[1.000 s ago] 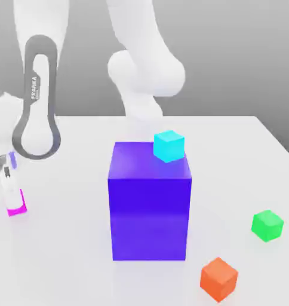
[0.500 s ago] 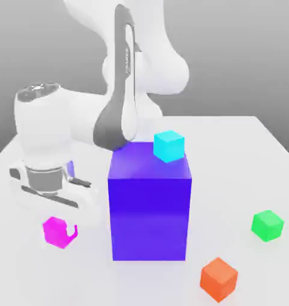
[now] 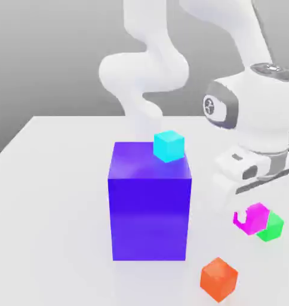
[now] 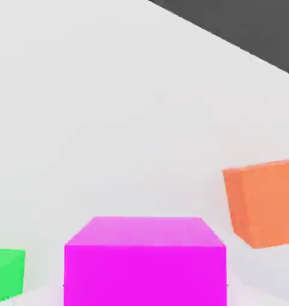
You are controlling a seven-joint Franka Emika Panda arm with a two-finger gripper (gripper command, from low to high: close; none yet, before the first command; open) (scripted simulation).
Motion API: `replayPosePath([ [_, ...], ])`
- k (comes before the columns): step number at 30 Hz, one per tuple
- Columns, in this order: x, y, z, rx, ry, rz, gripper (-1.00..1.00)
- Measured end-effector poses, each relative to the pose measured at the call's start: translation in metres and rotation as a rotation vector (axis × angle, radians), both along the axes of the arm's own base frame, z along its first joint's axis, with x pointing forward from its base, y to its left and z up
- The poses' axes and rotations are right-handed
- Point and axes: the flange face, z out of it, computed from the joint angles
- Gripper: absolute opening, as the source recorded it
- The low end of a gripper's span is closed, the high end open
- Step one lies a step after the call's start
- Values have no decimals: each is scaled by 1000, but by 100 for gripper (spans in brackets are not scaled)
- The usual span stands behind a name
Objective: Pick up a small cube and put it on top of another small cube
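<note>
Big blue-violet block (image 3: 149,203) centre frame in the exterior view, cyan cube (image 3: 169,146) on its top, back-right corner; my arm (image 3: 254,113) hangs upper right; my claw (image 3: 252,221) at right edge, lower-middle, closed on the small magenta cube (image 3: 257,215), held off the table; green cube (image 3: 271,226) partly hidden just behind it, contact unclear; orange cube (image 3: 219,278) bottom right, apart; white table (image 3: 51,209) underneath.

Bright, even, diffuse light fills both views, with only faint soft shadows on the white table (image 3: 51,179). A pale sheen glazes the top of the big blue block (image 3: 148,203). The backdrop darkens toward its lower edge.
</note>
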Motion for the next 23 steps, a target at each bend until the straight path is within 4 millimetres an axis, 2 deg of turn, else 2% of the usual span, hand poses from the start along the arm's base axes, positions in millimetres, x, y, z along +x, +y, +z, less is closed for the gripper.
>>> replayPosePath([
  [2,-34,40,4,-2,-2,124,-100],
  [4,-68,50,0,-25,8,178,-100],
  [6,-90,59,-10,-37,10,221,-100],
  [8,-58,31,-23,-39,12,117,-100],
  [13,-56,27,-63,-41,14,105,-100],
  [14,-56,26,-68,-41,15,106,100],
  [20,-57,26,-71,-41,16,107,100],
  [23,-54,27,-55,-41,12,104,100],
])
